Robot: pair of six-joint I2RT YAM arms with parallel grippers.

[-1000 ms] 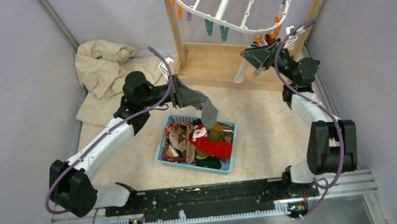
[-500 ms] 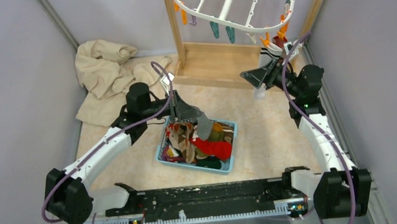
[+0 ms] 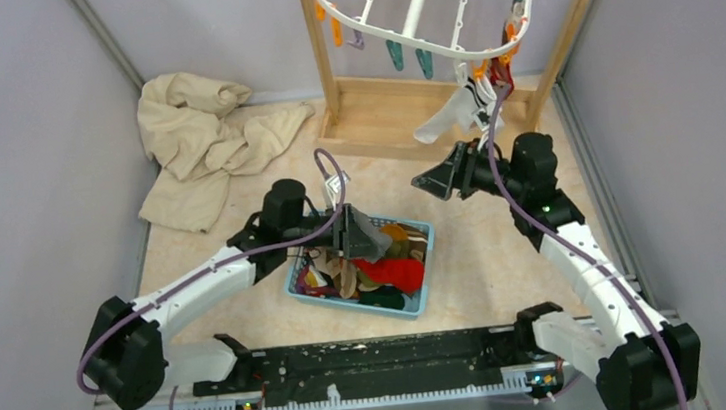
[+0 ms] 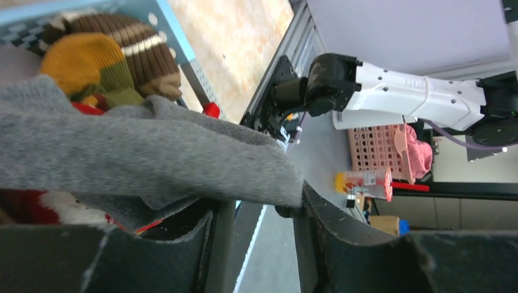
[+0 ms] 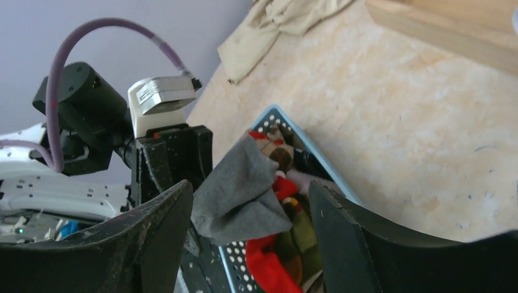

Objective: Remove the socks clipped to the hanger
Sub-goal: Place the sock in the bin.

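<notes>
Lab cell: partition walls, aluminium rail

Crumpled beige cloth at far left, light wooden rack frame at back, blue basket mid-table

A pale speckled table carries a blue basket; behind the basket stands a wooden rack base, and far left of it a crumpled beige cloth.

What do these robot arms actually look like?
The left arm and right arm are white tubular segments between chunky black joints, with a purple cable looping along each. The left pincer and right pincer are black, with two fingers.
</notes>
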